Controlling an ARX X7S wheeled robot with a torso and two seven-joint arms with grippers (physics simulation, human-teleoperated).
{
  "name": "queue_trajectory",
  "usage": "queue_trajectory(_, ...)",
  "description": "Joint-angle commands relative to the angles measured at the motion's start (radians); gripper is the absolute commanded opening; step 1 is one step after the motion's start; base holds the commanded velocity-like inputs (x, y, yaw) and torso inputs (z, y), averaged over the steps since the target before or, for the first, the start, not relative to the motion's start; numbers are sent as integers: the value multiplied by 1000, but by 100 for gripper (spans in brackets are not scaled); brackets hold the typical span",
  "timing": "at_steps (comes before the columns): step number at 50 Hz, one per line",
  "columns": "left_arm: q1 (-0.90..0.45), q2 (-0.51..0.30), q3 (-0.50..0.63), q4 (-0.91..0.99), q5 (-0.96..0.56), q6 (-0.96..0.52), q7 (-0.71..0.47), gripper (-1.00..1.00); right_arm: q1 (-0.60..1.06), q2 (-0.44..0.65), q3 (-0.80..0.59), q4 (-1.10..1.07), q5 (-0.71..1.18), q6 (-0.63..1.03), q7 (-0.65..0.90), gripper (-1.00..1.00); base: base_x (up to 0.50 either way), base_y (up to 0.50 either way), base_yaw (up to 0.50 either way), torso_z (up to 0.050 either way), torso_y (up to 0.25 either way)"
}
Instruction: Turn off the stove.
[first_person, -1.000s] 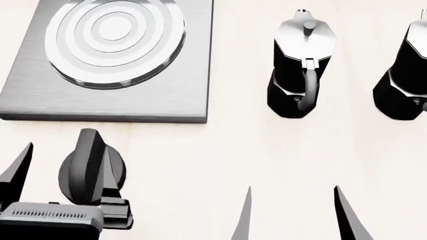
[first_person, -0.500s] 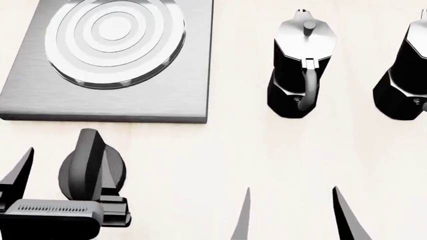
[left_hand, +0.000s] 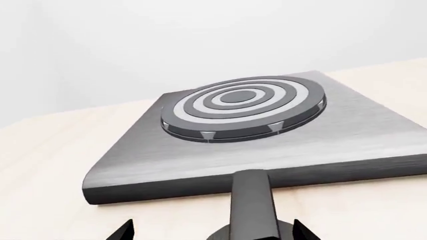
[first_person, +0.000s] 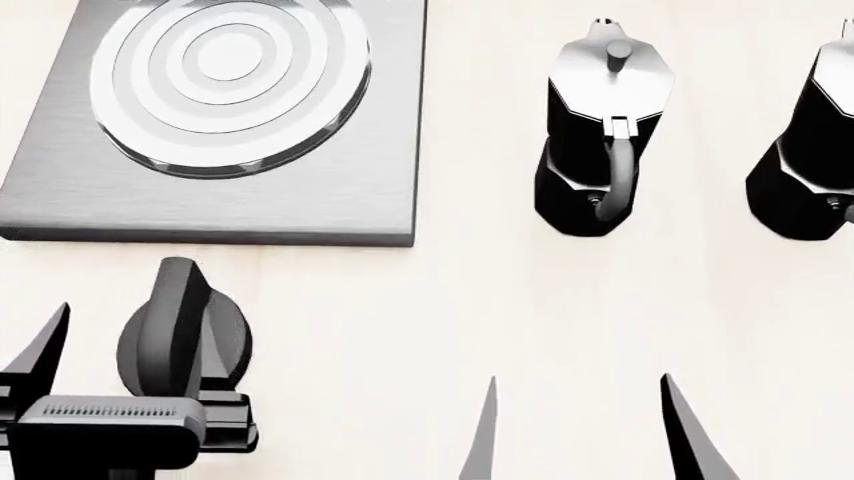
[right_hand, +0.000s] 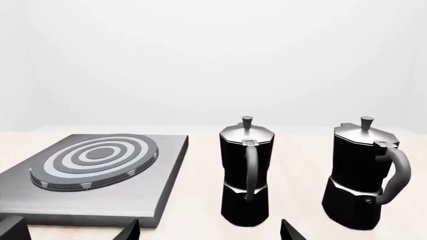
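Note:
The stove (first_person: 214, 195) is a flat grey brushed-metal plate with a ringed round burner (first_person: 230, 70), at the far left. Its black knob (first_person: 180, 325), with a raised ridge, sits in front of the plate. My left gripper (first_person: 131, 335) is open, its two fingers on either side of the knob's ridge with a gap on each side. In the left wrist view the ridge (left_hand: 253, 207) stands between the fingertips (left_hand: 123, 231), with the plate (left_hand: 373, 145) and burner (left_hand: 243, 105) beyond. My right gripper (first_person: 581, 430) is open and empty at the front right.
Two black-and-silver moka pots (first_person: 603, 130) (first_person: 814, 140) stand to the right of the stove, handles toward me. They also show in the right wrist view (right_hand: 247, 175) (right_hand: 363, 175), beside the stove plate (right_hand: 100, 170). The counter (first_person: 441, 320) is pale wood.
My left gripper has drawn back slightly toward me and closed a little, still astride the knob. My right gripper has drawn back slightly. The knob has not visibly turned.

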Motion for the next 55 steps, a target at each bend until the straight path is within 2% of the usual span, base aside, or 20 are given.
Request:
queue_trajectory(1, 1, 4, -4, -21, -2, 8, 6, 100, 2, 3, -3, 1, 4, -1, 3, 100, 0, 0, 0, 0, 0)
queue_trajectory(55, 101, -69, -31, 47, -7, 13, -66, 100, 3, 20, -23, 6, 4, -13, 19, 100, 0, 0, 0, 0, 0)
